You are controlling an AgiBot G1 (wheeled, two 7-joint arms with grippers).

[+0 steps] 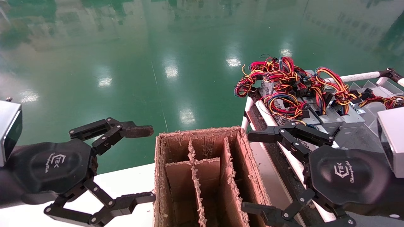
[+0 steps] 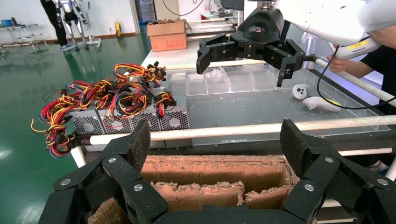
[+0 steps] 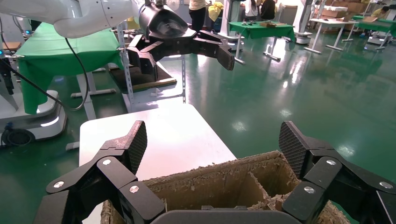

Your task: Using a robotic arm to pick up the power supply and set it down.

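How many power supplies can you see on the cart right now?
4 fan-grille faces show in the left wrist view, side by side under the wire bundle: power supply, second, third, fourth. More may hide behind.

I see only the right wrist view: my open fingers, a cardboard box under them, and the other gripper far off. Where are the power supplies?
Observer: The supplies sit in a row on a rack on the robot's right of the box, outside your view.
Operator: Is anything lying on them?
Observer: Yes. Tangled wires, red, yellow and black, are heaped over their tops.
Operator: Does my right gripper touch them?
Observer: No. The right gripper hangs open and empty above the rack, apart from the supplies.
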